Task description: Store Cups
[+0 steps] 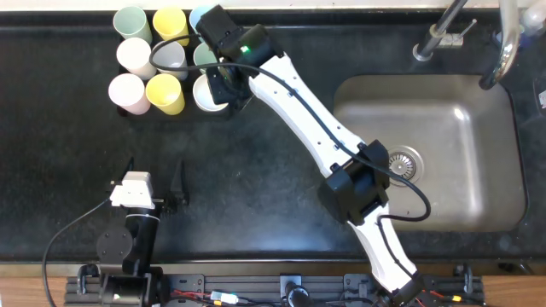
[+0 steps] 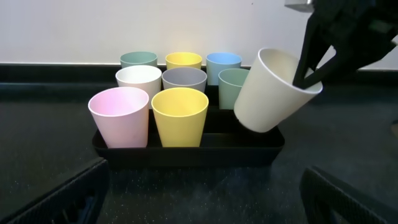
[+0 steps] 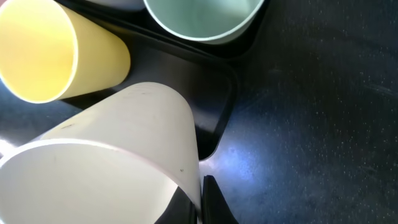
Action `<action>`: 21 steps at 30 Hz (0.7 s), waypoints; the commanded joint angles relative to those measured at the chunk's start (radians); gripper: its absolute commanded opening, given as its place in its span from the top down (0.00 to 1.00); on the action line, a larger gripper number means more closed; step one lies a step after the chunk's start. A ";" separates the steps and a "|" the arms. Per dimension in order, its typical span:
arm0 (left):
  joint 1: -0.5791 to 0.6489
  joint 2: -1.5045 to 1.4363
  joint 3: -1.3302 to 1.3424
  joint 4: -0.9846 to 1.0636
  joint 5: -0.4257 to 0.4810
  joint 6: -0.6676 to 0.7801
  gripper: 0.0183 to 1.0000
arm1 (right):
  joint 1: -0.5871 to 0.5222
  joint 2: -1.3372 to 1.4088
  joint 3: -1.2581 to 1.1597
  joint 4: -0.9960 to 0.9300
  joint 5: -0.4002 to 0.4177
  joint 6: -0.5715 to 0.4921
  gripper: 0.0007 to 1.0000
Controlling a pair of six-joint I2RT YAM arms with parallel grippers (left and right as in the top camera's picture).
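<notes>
A black tray (image 2: 186, 148) stands on the dark worktop (image 1: 256, 196) in the upper left of the top view and carries eight upright cups in three rows. In the left wrist view, the nearest row has a pink cup (image 2: 120, 116) and a yellow cup (image 2: 180, 116) side by side. Behind them stand a white cup (image 2: 138, 78), a grey cup (image 2: 184, 79) and a pale green cup (image 2: 231, 87). The back row has a green cup (image 2: 138, 59), a second yellow cup (image 2: 183, 60) and a blue cup (image 2: 223, 60).

The right arm reaches across the worktop to the upper left of the top view. The right gripper (image 2: 306, 73) holds a cream cup (image 2: 273, 93) by its rim, with one finger inside the mouth and one outside. This cup is tilted, with its base low over the free place in the nearest row, just beside the yellow cup. It cannot be told whether the base touches the tray.

The left gripper (image 1: 153, 175) is in the lower left of the top view, well apart from the tray, with its fingers wide apart and nothing between them.

A steel sink (image 1: 426, 145) is set in the worktop at the right, with a faucet (image 1: 444, 30) above it.
</notes>
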 commanded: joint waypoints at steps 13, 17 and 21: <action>0.010 -0.011 -0.002 -0.002 0.013 0.005 0.00 | 0.011 0.067 0.024 0.050 0.020 0.027 0.96; 0.010 -0.011 -0.002 -0.002 0.013 0.005 0.00 | 0.011 0.067 0.024 0.058 0.020 0.027 0.83; 0.010 -0.011 -0.002 -0.002 0.013 0.005 0.00 | 0.011 0.067 0.024 0.058 0.020 0.027 0.72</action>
